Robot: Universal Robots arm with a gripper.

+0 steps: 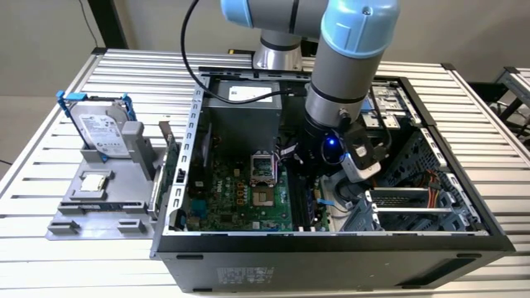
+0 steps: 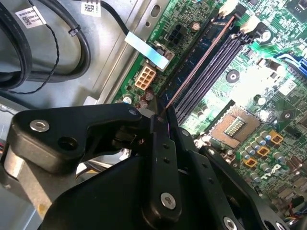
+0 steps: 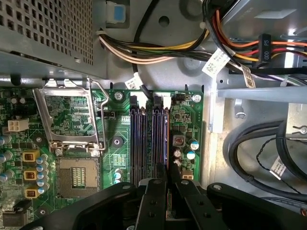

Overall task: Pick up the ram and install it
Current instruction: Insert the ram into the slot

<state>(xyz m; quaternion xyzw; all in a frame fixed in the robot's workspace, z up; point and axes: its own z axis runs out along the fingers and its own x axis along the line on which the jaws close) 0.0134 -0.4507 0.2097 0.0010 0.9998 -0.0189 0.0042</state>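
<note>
second wrist view: the ram (image 2: pixel 204 55) is seen edge-on, seated in a motherboard slot (image 2: pixel 211 72) directly beyond the jaws, and is clamped by the gripper (image 2: pixel 160 120); insertion is judged nearly finished. the empty processor socket (image 2: pixel 235 125) lies beside, cables (image 2: pixel 53 48) are close.

Only "DELL" on the motherboard can be read around my arm (image 1: pixel 348 68). The silver label (image 1: pixel 106 130) on the hard drive, a white sticker (image 1: pixel 246 93) on the power supply box and another (image 1: pixel 244 274) on the computer case's front carry print too small to tell. The same goes for the white tags (image 3: pixel 217 62) on the cables in the first wrist view.
</note>
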